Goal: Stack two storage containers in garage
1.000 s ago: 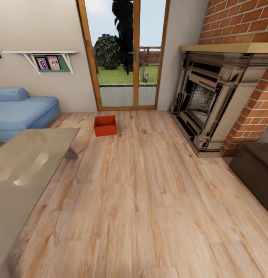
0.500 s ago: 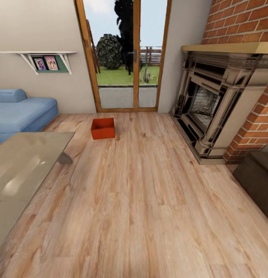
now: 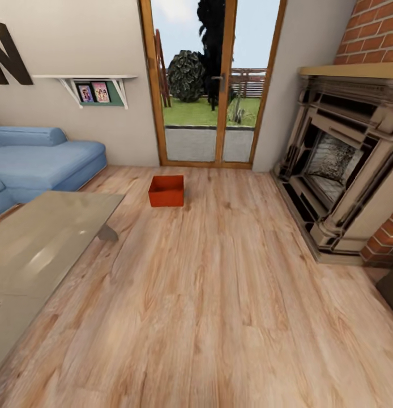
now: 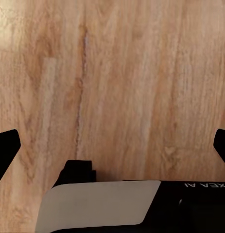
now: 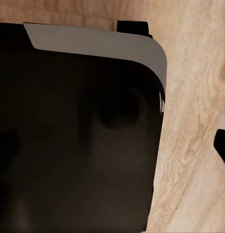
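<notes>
On the light plank floor (image 3: 219, 294) of the living room, one storage container (image 3: 166, 191) is seen, orange-red and open-topped, set down just in front of the wood-framed glass doors (image 3: 210, 85). To the left of the container, a blue sofa (image 3: 43, 164) is placed against the beige wall, and a glossy low table (image 3: 43, 249) is found nearer the camera, its corner close to the container but apart from it. Above the sofa, a white shelf (image 3: 86, 79) with small pictures is fixed to the wall. To the right of the container, well apart, the fireplace (image 3: 344, 170) is framed in brick. In the left wrist view, the left gripper (image 4: 112, 145) is held wide apart over bare planks, nothing between its tips. In the right wrist view, one dark fingertip (image 5: 221, 145) is glimpsed beside the robot's dark body (image 5: 78, 136); the spread of the right gripper cannot be told
</notes>
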